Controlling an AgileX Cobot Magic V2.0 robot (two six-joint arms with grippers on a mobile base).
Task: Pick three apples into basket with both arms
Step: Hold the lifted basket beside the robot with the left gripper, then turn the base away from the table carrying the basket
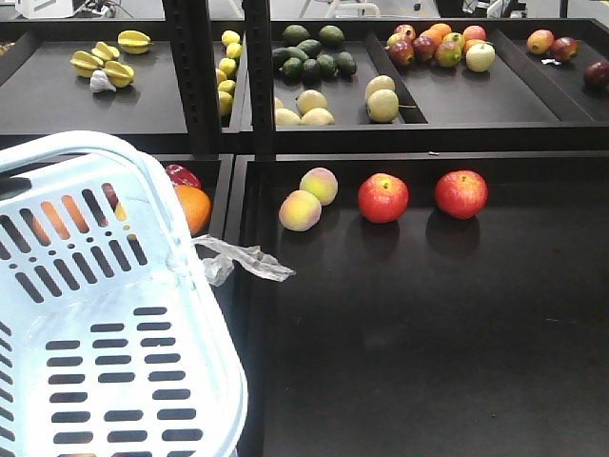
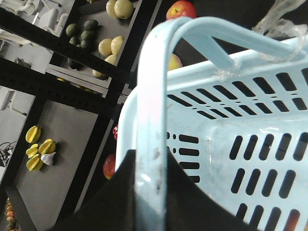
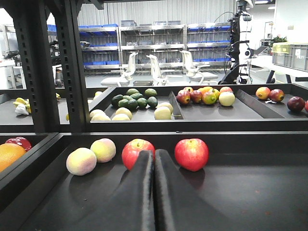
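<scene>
Front view: we see the white slotted plastic basket (image 1: 95, 303) filling the lower left. Its hoop handle (image 1: 86, 141) is raised, and a crumpled clear plastic scrap (image 1: 243, 259) hangs off the rim toward the black tray surface (image 1: 428, 333). Two apples sit on that surface, side by side but apart: a yellow-topped round red apple (image 1: 383, 198) and a redder round apple (image 1: 461, 194). Left of them are pale yellow-pink peaches (image 1: 319, 186). A round orange (image 1: 193, 208) shows just behind the basket's far wall. A dark maroon apple (image 1: 597, 73) lies at the far right of the back shelf (image 1: 495, 95).

Left wrist view: the left tool (image 2: 151, 155) is clamped on the hoop handle, with black fingers on either side of the pale bar. The basket's slotted walls are below it.

Right wrist view: the right tool (image 3: 154, 155) has its fingers pressed together, gripping nothing. It sits low over the black tray surface with its tips well short of the two apples. The redder round apple is ahead on its right.
</scene>
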